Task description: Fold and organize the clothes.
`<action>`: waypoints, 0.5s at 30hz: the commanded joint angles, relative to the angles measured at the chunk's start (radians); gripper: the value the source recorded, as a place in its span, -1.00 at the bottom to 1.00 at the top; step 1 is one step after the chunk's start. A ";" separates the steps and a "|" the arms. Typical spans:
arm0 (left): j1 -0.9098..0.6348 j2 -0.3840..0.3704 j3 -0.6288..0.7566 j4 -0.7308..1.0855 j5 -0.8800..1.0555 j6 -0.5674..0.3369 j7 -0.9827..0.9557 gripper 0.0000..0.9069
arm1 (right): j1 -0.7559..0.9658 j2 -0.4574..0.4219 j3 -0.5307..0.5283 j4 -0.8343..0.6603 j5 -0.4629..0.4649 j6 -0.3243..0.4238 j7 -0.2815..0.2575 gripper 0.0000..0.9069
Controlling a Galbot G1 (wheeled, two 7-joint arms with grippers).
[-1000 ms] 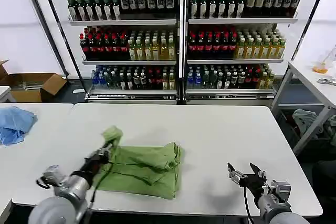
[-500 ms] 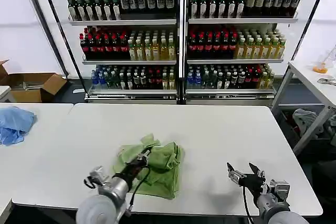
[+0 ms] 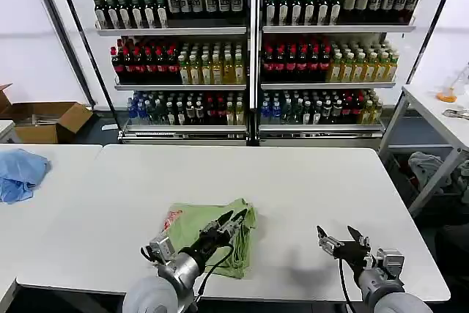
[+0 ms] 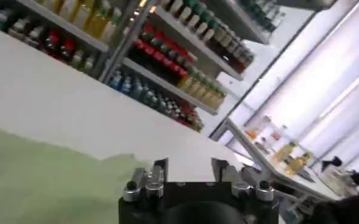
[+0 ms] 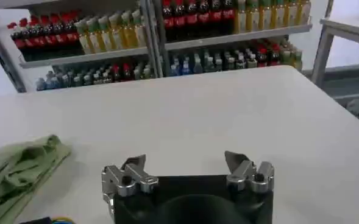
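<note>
The clothes are one light green shirt [image 3: 198,236], lying folded into a compact pile near the white table's [image 3: 293,181] front edge. A small red-and-white patch [image 3: 172,219] shows at its left side. My left gripper [image 3: 233,218] hovers over the pile's right part, open, with nothing between its fingers. In the left wrist view the green fabric [image 4: 45,176] spreads below and beside the open left gripper [image 4: 190,170]. My right gripper [image 3: 338,238] rests open over bare table to the right of the shirt. From the right wrist, the shirt's edge [image 5: 14,173] lies well apart from the right gripper [image 5: 185,161].
A light blue cloth [image 3: 18,174] lies on the neighbouring table at the left. Bottle shelves [image 3: 253,56] stand behind the table. A cardboard box [image 3: 51,119] sits on the floor at far left, and a side table [image 3: 440,115] with a grey-blue garment [image 3: 432,166] under it stands at right.
My left gripper carried a held part of the shirt rightward across the pile, let it go and now stands open. The shirt is more compact. The right arm stayed put.
</note>
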 commanded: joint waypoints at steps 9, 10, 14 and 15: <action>0.125 0.141 -0.338 0.089 0.197 -0.099 0.051 1.00 | 0.000 0.014 -0.015 -0.001 -0.010 0.004 -0.005 1.00; 0.121 0.155 -0.341 0.123 0.239 -0.118 0.052 1.00 | -0.001 0.015 -0.015 -0.001 -0.012 0.004 -0.005 1.00; 0.107 0.184 -0.327 0.197 0.338 -0.153 0.070 1.00 | -0.004 0.024 -0.019 -0.006 -0.018 0.010 -0.007 1.00; 0.105 0.183 -0.321 0.203 0.343 -0.152 0.070 1.00 | -0.005 0.026 -0.020 -0.005 -0.019 0.010 -0.007 1.00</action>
